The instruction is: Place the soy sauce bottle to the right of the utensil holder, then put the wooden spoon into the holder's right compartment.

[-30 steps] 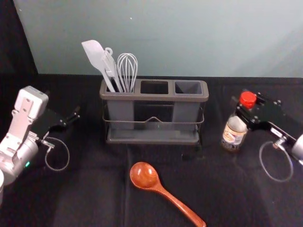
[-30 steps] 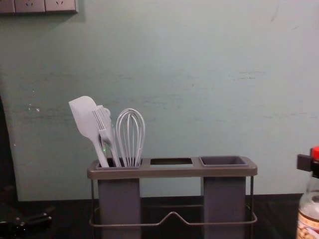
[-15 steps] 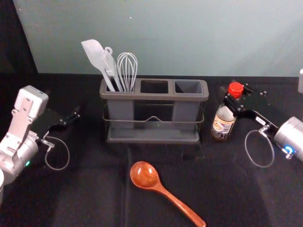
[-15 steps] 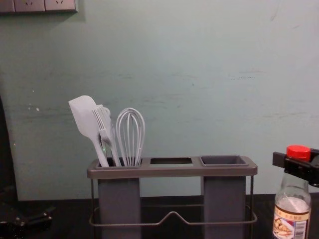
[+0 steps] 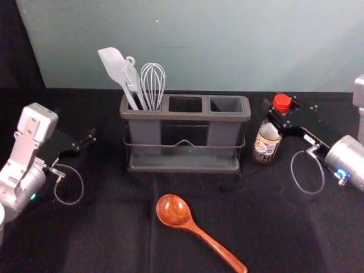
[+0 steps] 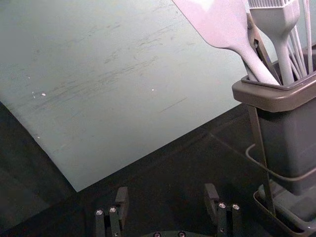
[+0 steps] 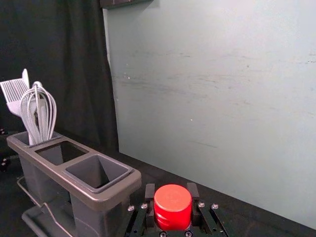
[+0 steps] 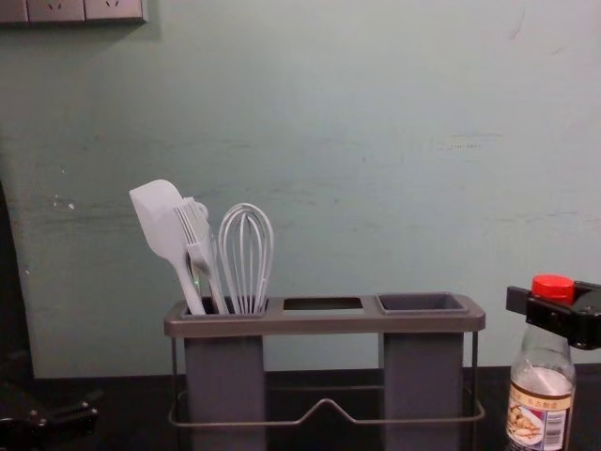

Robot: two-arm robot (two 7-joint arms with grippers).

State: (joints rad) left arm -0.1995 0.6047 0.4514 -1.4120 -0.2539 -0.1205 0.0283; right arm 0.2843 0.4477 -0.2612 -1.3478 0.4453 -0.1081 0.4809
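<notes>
My right gripper [image 5: 278, 118] is shut on the soy sauce bottle [image 5: 266, 142] just below its red cap, and the bottle stands upright a short way right of the utensil holder [image 5: 185, 115]. In the right wrist view the red cap [image 7: 173, 206] sits between the fingertips of my right gripper [image 7: 172, 195]. The wooden spoon [image 5: 174, 211] lies on the table in front of the holder, its handle towards the front right. The holder's right compartment [image 5: 226, 104] holds nothing. My left gripper [image 5: 85, 142] is parked at the left, open in the left wrist view [image 6: 167, 197].
A white spatula [image 8: 161, 224], a fork-like utensil and a whisk [image 8: 246, 254] stand in the holder's left compartment. The wall [image 5: 199, 45] rises behind the black-covered table [image 5: 102, 227]. A socket panel [image 8: 70, 11] hangs at the upper left.
The right gripper has carried the bottle leftward, closer to the holder, with a slight shift back most recently. My left arm, the spoon and the holder have stayed still.
</notes>
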